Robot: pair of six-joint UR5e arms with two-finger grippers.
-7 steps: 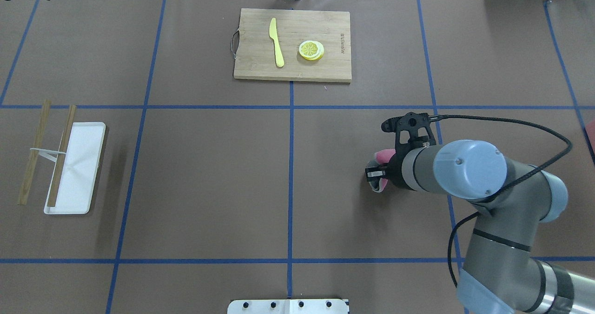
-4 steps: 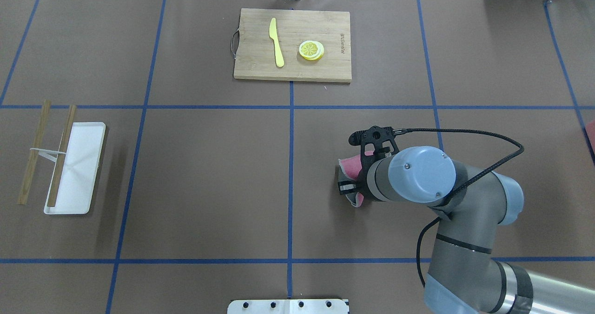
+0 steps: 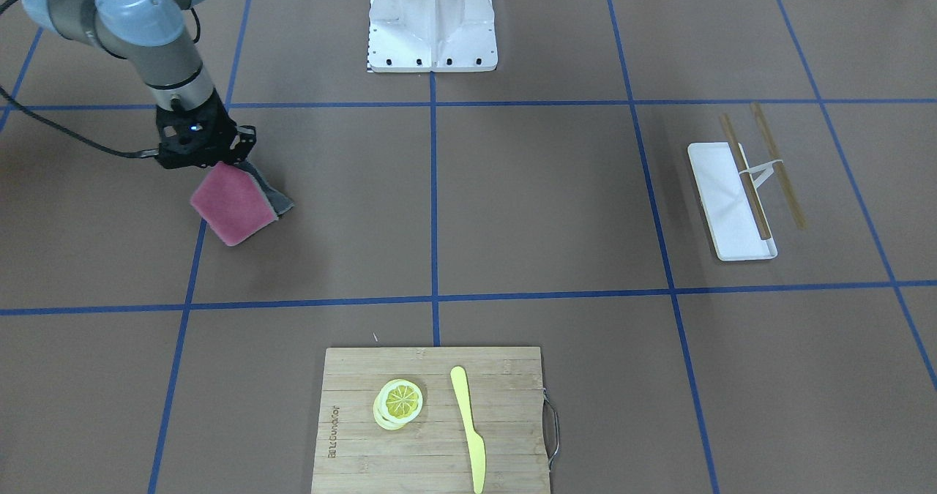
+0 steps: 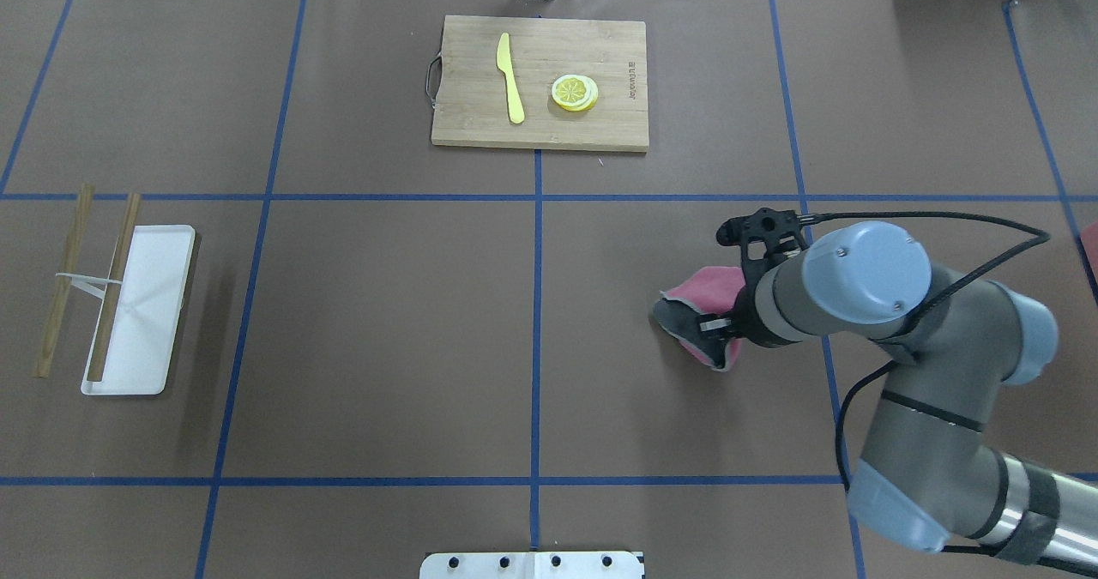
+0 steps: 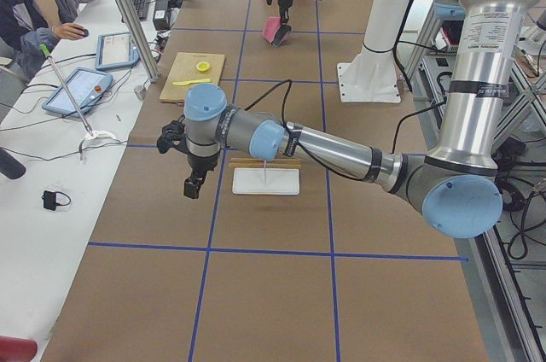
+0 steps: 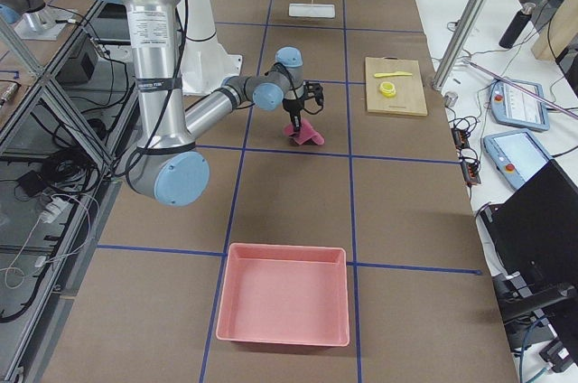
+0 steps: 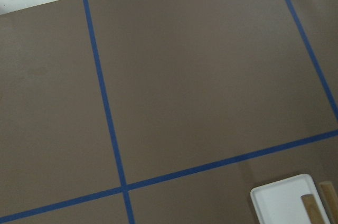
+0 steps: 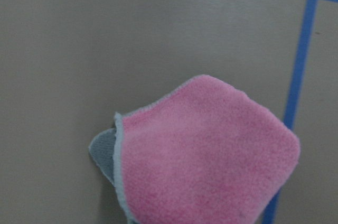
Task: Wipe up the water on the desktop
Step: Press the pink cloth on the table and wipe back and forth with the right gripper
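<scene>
The desktop [image 4: 386,322] is a matte brown surface crossed by blue tape lines; I see no water on it. My right gripper [image 4: 717,325] is shut on a pink cloth [image 4: 703,292] with a grey underside and holds it just above the surface, right of the centre line. The front-facing view shows the gripper [image 3: 223,161] with the cloth [image 3: 233,205] hanging below it. The right wrist view shows the cloth [image 8: 206,155] over the brown surface. My left gripper [image 5: 194,184] shows only in the exterior left view, above the desktop beside the white tray; it is open.
A bamboo cutting board [image 4: 600,129] at the far centre holds a yellow knife [image 4: 510,77] and lemon slices [image 4: 574,92]. A white tray [image 4: 154,304] with wooden sticks [image 4: 111,292] lies at the left. A pink bin [image 6: 283,304] sits at the right end.
My right arm swept the cloth leftward across the desktop, then back to the right. The cloth now hangs more spread out, with its grey side showing.
</scene>
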